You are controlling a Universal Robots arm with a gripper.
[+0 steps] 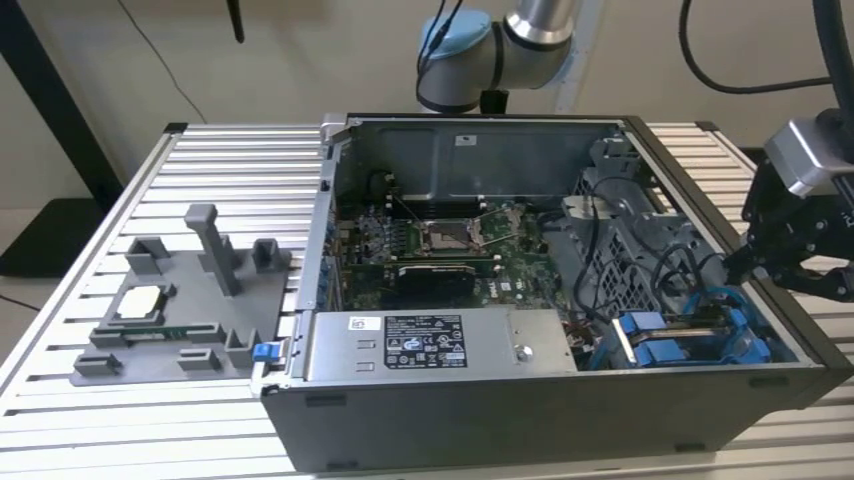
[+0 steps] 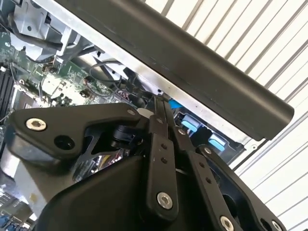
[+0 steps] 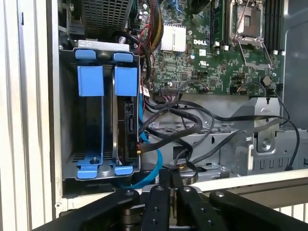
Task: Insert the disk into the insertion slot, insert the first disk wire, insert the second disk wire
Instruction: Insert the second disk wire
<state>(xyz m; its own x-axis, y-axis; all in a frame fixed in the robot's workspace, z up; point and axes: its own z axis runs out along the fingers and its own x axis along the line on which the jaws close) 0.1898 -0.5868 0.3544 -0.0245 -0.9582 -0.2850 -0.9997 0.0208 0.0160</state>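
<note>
Status: the disk [image 3: 128,120] sits upright inside the insertion slot [image 3: 102,169], its blue carrier tabs level with the cage edge, so we judge step one done. A blue wire [image 3: 158,163] curves from the disk's connector edge down toward the case rim [image 2: 192,62]. We cannot tell whether its plug is seated, so we log both wire steps as unconfirmed. The gripper [image 3: 170,172] reaches just over the rim, at the exterior view's right of the computer case [image 1: 534,430], with its jaws pressed together and nothing visible between them. Clearance: no rim lies between the fingertips and the cage. A tangle of black wires [image 3: 192,125] crowds the connector side of the disk, with the motherboard [image 3: 211,62] beyond. Open room is above the cage, not beside it.
</note>
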